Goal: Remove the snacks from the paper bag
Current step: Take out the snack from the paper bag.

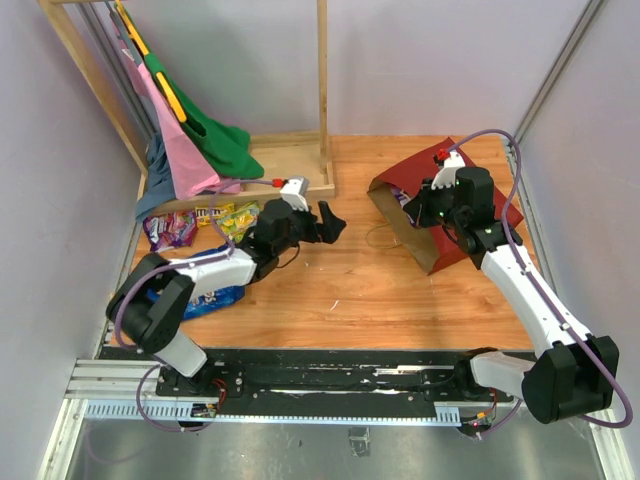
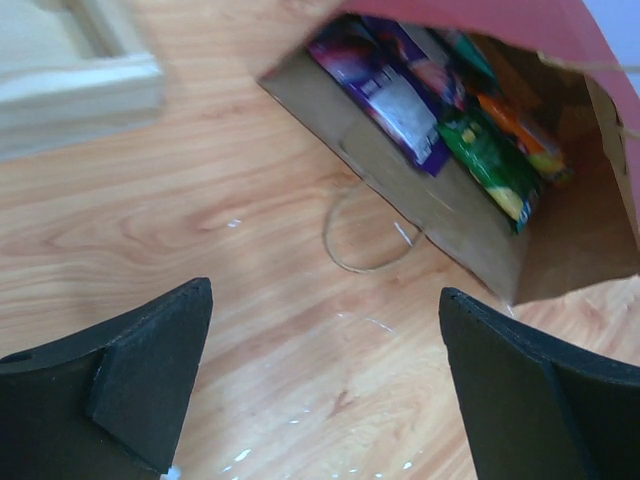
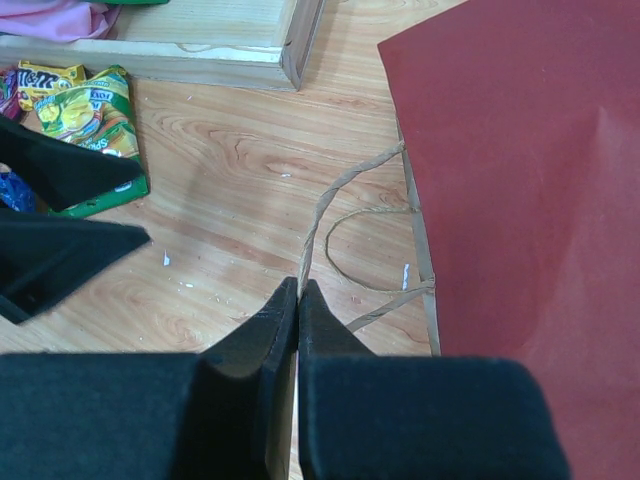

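The paper bag [image 3: 520, 180] lies on its side toward the far right corner of the surface [image 1: 380, 290], its mouth turned to the middle. Inside, against the lower kraft wall, are a purple packet [image 2: 385, 85], a green packet [image 2: 490, 165] and an orange packet [image 2: 520, 130] (a teal edge behind them is too blurred to name).

The right tool [image 3: 299, 288] has its fingers pressed together on the upper string handle [image 3: 345, 205], which runs taut from the bag's rim to the fingertips. I judge this grip keeps the mouth lifted and stops the bag sliding when something is pulled out. The lower string handle [image 2: 365, 235] lies in a slack loop on the wood just before the mouth.

The left tool [image 2: 325, 292] hangs over the middle of the surface, fingers wide apart with nothing between them. It points at the mouth, likely ready to reach inside.

Near the left edge lie snacks that are out of the bag:
- a purple pack [image 1: 170, 229]
- yellow-green packets [image 1: 236, 215]
- a blue Doritos bag [image 1: 213, 297], partly under the left arm

A wooden rack [image 1: 300, 165] with a pink garment [image 1: 185, 150] and a green garment [image 1: 225, 145] stands at the far left corner, well apart from the bag.

On the way in, the slack loop and the low upper wall of the mouth could snag a finger.
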### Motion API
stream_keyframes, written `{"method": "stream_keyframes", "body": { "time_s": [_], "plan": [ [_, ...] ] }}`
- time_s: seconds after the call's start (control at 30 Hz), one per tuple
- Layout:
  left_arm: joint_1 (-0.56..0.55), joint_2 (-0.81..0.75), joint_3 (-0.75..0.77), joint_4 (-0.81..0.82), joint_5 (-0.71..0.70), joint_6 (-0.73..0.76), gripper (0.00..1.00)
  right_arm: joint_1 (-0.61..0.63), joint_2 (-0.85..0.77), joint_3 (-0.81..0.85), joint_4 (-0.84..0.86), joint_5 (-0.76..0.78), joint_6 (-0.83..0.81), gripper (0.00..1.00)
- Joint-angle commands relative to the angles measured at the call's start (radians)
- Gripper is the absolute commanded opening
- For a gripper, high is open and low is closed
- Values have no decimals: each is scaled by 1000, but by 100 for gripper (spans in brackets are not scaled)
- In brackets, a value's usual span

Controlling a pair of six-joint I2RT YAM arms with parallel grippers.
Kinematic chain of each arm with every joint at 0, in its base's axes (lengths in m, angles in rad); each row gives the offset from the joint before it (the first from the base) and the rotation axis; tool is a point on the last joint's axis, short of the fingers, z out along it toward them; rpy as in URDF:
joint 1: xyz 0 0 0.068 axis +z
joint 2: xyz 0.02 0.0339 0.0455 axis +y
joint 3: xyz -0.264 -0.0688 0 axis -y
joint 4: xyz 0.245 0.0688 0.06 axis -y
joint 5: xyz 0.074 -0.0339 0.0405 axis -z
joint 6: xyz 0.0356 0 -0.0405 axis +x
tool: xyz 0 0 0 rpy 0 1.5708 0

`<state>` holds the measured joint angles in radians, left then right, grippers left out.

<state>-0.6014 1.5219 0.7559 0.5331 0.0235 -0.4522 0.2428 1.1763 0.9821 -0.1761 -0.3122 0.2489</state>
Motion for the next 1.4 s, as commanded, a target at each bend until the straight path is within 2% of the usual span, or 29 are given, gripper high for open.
{"method": "stream_keyframes", "body": {
  "time_s": [0.0,0.43,0.6,0.83,1.2,1.37],
  "plan": [
    [-79,134,81,77,22,-43,100,18,-23,-12,29,9,0,1],
    [-189,402,324,87,70,-151,98,9,-76,-50,34,129,-12,1],
    [-193,504,407,132,158,-244,94,-5,-108,-72,32,205,1,1],
    [-195,637,531,157,200,-343,90,-23,-115,-83,35,205,13,1],
    [-196,809,777,-9,163,-404,88,-34,-124,-98,53,214,17,1],
    [-196,865,846,-47,153,-477,87,-36,-124,-104,70,205,33,1]
  ]
}}
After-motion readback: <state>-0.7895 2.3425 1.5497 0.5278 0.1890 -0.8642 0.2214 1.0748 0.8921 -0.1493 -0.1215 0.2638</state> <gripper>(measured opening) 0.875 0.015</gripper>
